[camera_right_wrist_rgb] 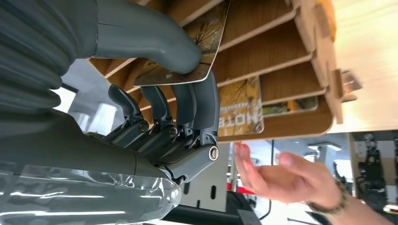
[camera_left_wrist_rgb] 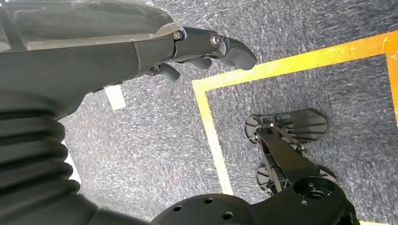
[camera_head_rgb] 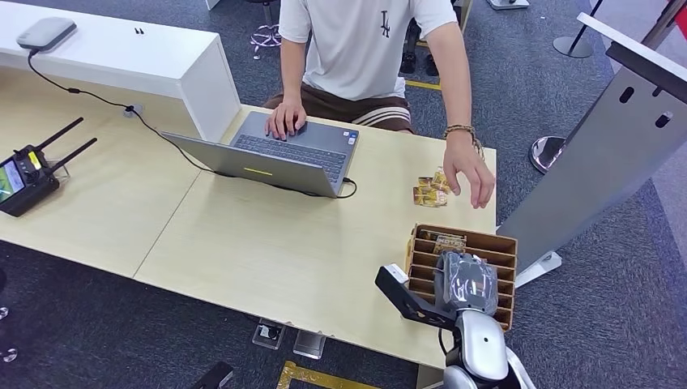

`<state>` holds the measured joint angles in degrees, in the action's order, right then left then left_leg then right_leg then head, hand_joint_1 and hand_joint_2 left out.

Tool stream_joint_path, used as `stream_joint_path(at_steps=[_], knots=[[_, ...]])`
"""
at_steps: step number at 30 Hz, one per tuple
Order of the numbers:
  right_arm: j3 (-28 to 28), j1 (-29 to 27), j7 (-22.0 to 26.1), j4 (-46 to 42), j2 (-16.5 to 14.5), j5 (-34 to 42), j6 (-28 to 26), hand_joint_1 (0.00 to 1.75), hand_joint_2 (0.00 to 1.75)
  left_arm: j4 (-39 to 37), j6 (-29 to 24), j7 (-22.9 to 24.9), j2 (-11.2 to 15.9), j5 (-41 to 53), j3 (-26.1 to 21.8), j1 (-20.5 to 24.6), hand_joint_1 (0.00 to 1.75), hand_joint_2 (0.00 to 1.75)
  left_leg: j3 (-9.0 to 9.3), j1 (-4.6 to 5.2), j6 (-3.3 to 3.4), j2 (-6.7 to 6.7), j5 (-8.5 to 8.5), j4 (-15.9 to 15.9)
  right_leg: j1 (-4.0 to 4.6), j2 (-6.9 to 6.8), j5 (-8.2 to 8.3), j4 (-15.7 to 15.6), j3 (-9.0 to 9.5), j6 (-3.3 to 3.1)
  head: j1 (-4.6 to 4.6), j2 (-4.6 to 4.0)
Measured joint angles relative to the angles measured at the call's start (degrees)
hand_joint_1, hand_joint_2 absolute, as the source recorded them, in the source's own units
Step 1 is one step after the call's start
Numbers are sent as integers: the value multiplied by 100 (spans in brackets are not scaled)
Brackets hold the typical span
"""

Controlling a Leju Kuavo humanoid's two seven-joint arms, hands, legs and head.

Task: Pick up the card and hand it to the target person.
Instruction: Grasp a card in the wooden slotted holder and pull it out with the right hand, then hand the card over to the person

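Head view: my right robot hand (camera_head_rgb: 468, 284) hangs over the wooden card rack (camera_head_rgb: 502, 243), which stands at the near right corner of the desk (camera_head_rgb: 243, 243). From this angle the wrist cover hides the fingers, so I cannot read the grasp here. Beyond the rack, a few loose cards (camera_head_rgb: 431, 190) lie on the desk, and the person's hand (camera_head_rgb: 470, 166) hovers just beside them, palm down. The person's other hand (camera_head_rgb: 285, 119) rests on the laptop (camera_head_rgb: 283, 154), well away from the rack. A controller with antennas (camera_head_rgb: 28, 174) sits at the far end of the desk from the rack.

Right wrist view: this view supplies what the head view conceals. I see the right robot hand (camera_right_wrist_rgb: 178, 93) pinching the card (camera_right_wrist_rgb: 197, 51), thumb on one face and fingers (camera_right_wrist_rgb: 206, 108) on the other, with the card tilted and its far end in among the slots of the rack (camera_right_wrist_rgb: 281, 56). Another card (camera_right_wrist_rgb: 241, 112) stands in a neighbouring slot. Past the rack's edge the person's hand (camera_right_wrist_rgb: 281, 180) shows with its palm open.

Left wrist view: my left robot hand (camera_left_wrist_rgb: 206, 49) hangs over grey carpet (camera_left_wrist_rgb: 141, 140) crossed by yellow floor tape (camera_left_wrist_rgb: 211, 126), far below the rack's level. Its fingers are loosely curved and apart, holding nothing.
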<state>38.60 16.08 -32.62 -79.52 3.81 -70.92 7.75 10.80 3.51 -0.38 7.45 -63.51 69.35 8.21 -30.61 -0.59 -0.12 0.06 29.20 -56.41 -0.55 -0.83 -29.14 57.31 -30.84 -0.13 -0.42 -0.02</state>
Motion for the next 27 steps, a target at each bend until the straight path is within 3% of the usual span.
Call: stream_joint_path(at_steps=[11,18,27], knots=[[-707,21,-175,-1476,491,231,262,147,175,0,-16,-56,1,-1,0,-30,0,175,-1,0,0,1,0,-3,0,0,1,-2,-1,0,-1,0],[-949,166,192,-2338,620,1177,356,147,175,0,-10,-94,1,-23,0,-30,0,175,0,0,0,1,0,-2,0,1,1,0,0,0,0,0],[-971,325,582,-2710,660,2231,131,147,175,0,-9,-99,1,-27,0,2,0,175,-2,0,0,0,0,-2,0,0,1,0,0,0,0,0]])
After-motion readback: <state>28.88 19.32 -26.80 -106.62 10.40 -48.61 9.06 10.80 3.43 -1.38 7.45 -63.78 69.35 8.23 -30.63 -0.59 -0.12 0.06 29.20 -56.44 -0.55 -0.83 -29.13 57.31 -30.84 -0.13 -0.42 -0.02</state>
